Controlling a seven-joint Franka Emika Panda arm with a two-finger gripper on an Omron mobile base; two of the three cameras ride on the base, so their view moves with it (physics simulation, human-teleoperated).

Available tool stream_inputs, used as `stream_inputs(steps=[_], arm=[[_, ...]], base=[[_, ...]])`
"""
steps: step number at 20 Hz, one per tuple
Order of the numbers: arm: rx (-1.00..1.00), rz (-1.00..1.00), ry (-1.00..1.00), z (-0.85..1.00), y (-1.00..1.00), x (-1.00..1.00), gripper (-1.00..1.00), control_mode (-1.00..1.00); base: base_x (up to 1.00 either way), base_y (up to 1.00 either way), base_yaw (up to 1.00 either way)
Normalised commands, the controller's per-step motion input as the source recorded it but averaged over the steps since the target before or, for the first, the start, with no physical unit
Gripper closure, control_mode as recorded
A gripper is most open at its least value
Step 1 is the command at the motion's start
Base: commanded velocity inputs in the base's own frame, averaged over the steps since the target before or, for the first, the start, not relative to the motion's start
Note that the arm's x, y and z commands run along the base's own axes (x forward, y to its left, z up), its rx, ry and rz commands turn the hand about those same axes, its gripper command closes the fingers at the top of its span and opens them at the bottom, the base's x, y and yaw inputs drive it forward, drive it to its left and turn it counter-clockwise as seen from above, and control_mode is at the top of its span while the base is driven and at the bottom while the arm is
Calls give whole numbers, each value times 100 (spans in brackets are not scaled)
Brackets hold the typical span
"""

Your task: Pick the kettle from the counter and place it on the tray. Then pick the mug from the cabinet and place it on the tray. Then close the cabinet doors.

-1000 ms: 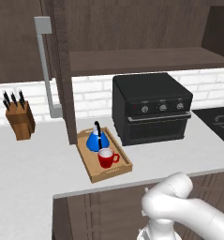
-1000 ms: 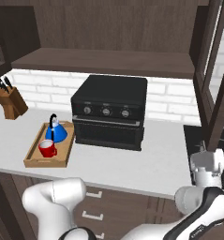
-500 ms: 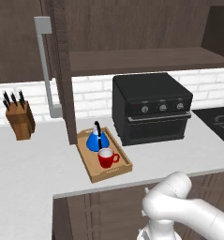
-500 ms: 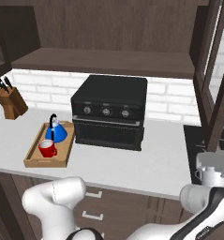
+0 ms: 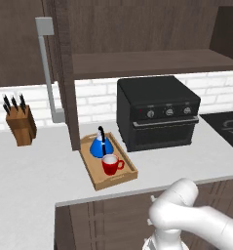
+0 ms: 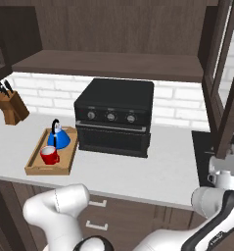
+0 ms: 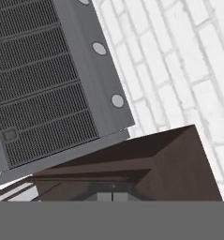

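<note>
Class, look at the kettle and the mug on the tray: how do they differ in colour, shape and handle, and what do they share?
The kettle is bright blue; the mug is red with a white inside. The kettle is cone-shaped; the mug is a round open cup. The kettle's thin black handle arches over its top; the mug's sticks out sideways. Both stand upright on the light-wood tray.

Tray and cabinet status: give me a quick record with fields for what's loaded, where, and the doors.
tray: on the counter, left of the black oven
kettle: upright on the tray, far end
mug: upright on the tray, in front of the kettle
cabinet doors: left door open; right door open too
cabinet shelf: nothing seen on it
fingers: state cannot be told
knife block: counter, far left
</note>
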Motion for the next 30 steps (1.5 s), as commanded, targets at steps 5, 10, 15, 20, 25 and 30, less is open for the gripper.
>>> stream_inputs(steps=[5, 10, 15, 20, 25, 30], arm=[[10, 0, -2, 16, -21, 12, 100, -100], [15, 0, -5, 30, -22, 11, 100, -100], [8, 0, -2, 31, -8, 4, 100, -100], [4, 0, -6, 33, 0, 2, 100, -100], [0, 0, -9, 41, 1, 0, 100, -100], [-3, 5, -11, 14, 32, -3, 100, -100]], base=[[0, 0, 0], [0, 0, 0], [0, 0, 0], [0, 0, 0], [0, 0, 0], [0, 0, 0]])
